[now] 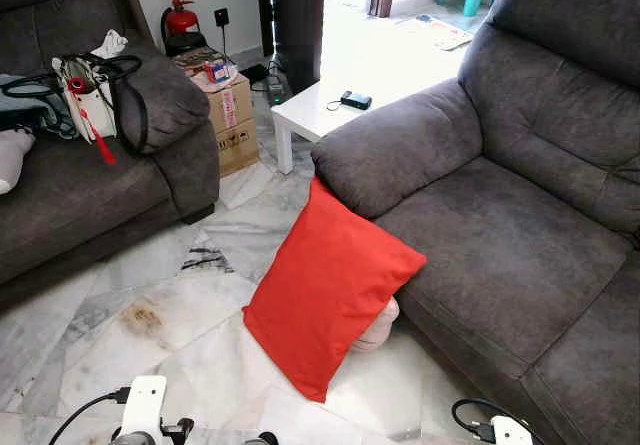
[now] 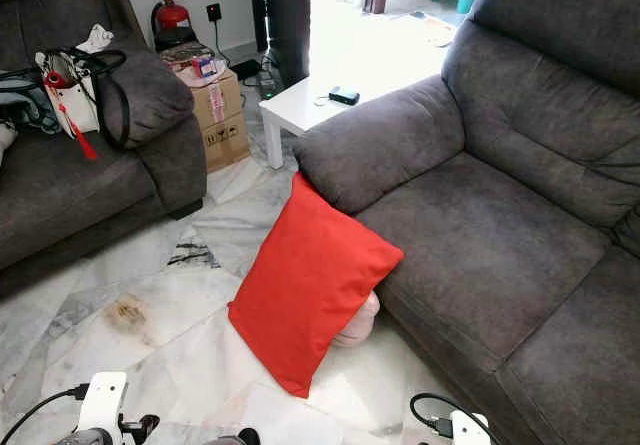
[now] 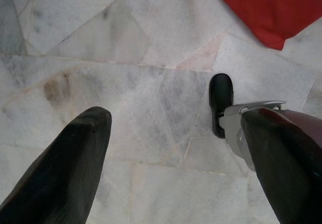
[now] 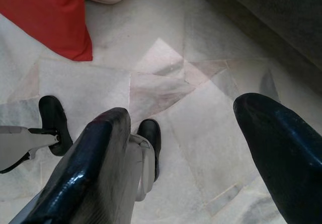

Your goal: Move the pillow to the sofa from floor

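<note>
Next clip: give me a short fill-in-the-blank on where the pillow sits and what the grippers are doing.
1. The red pillow leans against the grey sofa with its lower corner on the ____.
2. The left gripper has its fingers ____ above the marble floor.
3. The right gripper is open and holds ____.
4. The fire extinguisher stands behind a cardboard ____.

Missing words: floor; open; nothing; box

The pillow [image 1: 330, 287] is smooth matt red cloth. The sofa [image 1: 520, 215] wears napped grey fabric. The floor [image 1: 150, 315] is glossy veined marble.
</note>
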{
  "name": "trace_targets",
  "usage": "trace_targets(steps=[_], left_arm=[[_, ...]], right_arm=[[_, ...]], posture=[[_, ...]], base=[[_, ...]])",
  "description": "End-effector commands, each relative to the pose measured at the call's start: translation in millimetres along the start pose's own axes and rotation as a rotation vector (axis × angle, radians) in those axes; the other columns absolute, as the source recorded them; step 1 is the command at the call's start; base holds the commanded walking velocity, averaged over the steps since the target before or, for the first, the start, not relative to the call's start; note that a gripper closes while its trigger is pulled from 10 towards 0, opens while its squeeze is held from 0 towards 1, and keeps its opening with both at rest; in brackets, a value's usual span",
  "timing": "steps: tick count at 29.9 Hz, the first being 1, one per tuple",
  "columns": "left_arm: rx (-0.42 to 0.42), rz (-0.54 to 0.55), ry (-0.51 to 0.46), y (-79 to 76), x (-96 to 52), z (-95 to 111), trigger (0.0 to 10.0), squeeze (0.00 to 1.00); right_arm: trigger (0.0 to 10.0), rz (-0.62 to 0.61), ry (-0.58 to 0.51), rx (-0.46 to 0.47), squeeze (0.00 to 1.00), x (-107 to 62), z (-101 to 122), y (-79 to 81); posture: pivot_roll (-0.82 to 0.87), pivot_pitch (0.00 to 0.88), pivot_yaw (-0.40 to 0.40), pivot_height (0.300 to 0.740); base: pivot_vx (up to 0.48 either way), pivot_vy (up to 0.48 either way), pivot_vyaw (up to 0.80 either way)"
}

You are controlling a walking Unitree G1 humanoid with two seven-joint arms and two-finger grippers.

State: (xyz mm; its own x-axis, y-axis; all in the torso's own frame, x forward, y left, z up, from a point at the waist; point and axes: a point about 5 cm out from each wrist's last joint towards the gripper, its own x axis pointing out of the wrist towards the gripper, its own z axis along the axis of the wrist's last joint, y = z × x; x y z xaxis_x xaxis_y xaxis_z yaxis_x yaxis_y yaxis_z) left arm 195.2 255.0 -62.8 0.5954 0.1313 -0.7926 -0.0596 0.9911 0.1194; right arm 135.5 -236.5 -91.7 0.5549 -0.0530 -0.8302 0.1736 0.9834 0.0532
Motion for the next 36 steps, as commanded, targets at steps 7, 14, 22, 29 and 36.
trace_targets(steps=[7, 14, 22, 29, 36], left_arm=[[-0.009, 0.008, 0.018, 3.8, -1.0, -4.0, 10.0, 0.0], [-0.006, 0.014, 0.016, 4.8, -1.1, -3.6, 10.0, 0.0], [-0.009, 0.008, 0.015, 4.0, -1.0, -3.5, 10.0, 0.0], [-0.012, 0.007, 0.016, 3.4, -0.9, -3.5, 10.0, 0.0], [-0.014, 0.004, 0.017, 3.1, -0.8, -3.4, 10.0, 0.0]], right_arm=[[10.0, -0.004, 0.001, 0.018, 0.0, -0.6, -2.0, -0.5], [10.0, -0.006, 0.015, 0.021, 0.0, -0.4, -3.3, -0.1], [10.0, -0.002, 0.015, 0.003, 0.0, -0.4, -2.5, -0.5], [10.0, -0.001, 0.011, 0.013, 0.0, -0.4, -2.1, -0.7], [10.0, -0.002, 0.009, 0.014, 0.0, -0.5, -1.9, -0.8]], posture=[[0.08, 0.106, -0.014, 0.74], [0.07, 0.106, -0.011, 0.74], [0.07, 0.108, -0.014, 0.74], [0.07, 0.108, -0.016, 0.74], [0.07, 0.107, -0.016, 0.74]], base=[[0.0, 0.0, 0.0], [0.247, 0.0, 0.0], [0.264, 0.0, -0.34], [0.268, 0.0, 0.0], [0.268, 0.0, 0.0]])
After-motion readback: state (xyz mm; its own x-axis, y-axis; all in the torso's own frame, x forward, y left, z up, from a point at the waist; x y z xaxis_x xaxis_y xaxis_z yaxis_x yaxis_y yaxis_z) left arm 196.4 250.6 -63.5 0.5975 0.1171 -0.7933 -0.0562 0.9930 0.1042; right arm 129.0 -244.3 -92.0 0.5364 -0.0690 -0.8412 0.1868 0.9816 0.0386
